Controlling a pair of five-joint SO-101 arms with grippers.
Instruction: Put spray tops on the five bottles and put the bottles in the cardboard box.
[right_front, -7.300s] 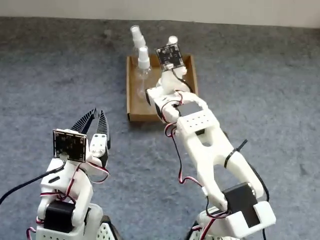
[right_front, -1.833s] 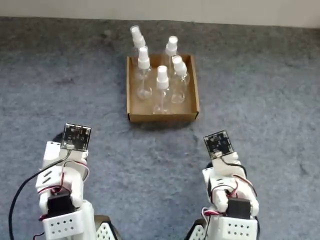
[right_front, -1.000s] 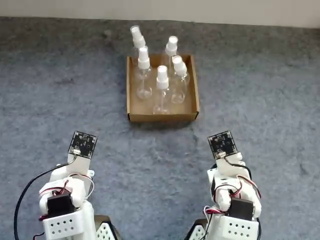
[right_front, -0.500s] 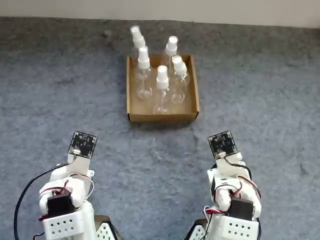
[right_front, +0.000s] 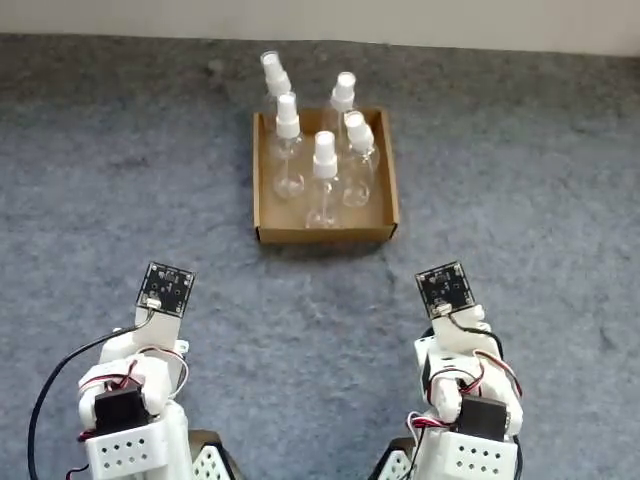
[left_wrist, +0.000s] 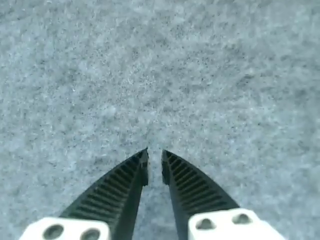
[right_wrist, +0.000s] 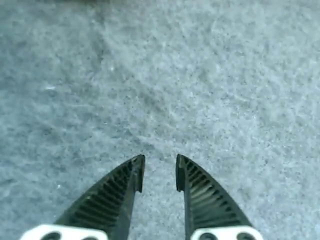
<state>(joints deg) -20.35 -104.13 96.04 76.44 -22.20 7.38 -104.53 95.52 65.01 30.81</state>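
Left hand (left_wrist: 154, 159) hangs just over the grey fuzzy cover of the bench (right_front: 520, 200), fingers nearly pressed together with only a sliver of a gap at the tips, pinching nothing. Right hand (right_wrist: 158, 172) is in the same pose over the same grey stuff, but its fingers are a touch more spread, narrow gap, nothing in it either. From the high view both arms are folded in at the near edge, left arm (right_front: 130, 400) and right arm (right_front: 460, 400), each with its little wrist camera board facing up and well apart from the cardboard box (right_front: 391, 175). The box sits toward the far side, roughly midway between the two arms. All five bottles are bunched at it, upright-ish with white spray tops on: front bottle (right_front: 322, 185) nearest the arms, left bottle (right_front: 287, 155) and right bottle (right_front: 357, 160) just behind it, all three clearly inside. The back-left bottle (right_front: 273, 75), leaning a bit, and the back-right bottle (right_front: 343, 92) poke past the far rim, and I can't tell where their bases are.
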